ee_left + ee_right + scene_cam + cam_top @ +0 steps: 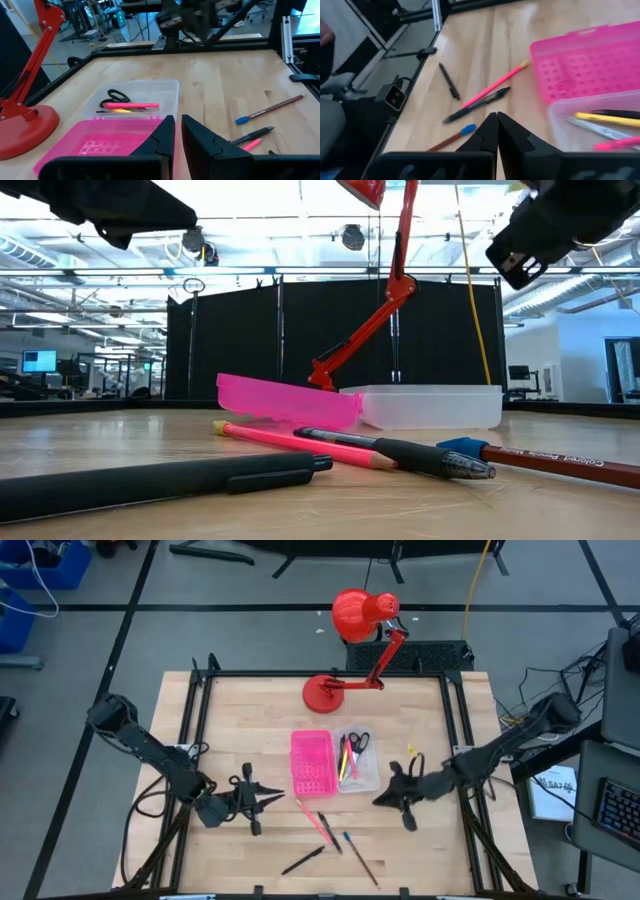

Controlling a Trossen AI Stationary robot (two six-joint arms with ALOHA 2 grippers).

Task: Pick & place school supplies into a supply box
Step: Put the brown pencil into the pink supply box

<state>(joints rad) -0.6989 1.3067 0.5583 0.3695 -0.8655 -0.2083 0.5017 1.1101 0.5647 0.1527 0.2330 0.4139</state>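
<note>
The supply box lies open in mid-table: a pink perforated half joined to a clear tray. The tray holds black-handled scissors, a pink pen and a yellow pencil. On the bare wood nearer the front edge lie a pink pencil, a black pen, a blue-tipped pencil and another black pen. My left gripper hovers left of the pens, with only a narrow gap between its fingers. My right gripper, shut, hovers by the tray's near right corner. Both are empty.
A red desk lamp stands on its round base at the far side of the table, its head reaching beyond the edge. A black frame rail borders the table. Bare wood lies at the front left and front right.
</note>
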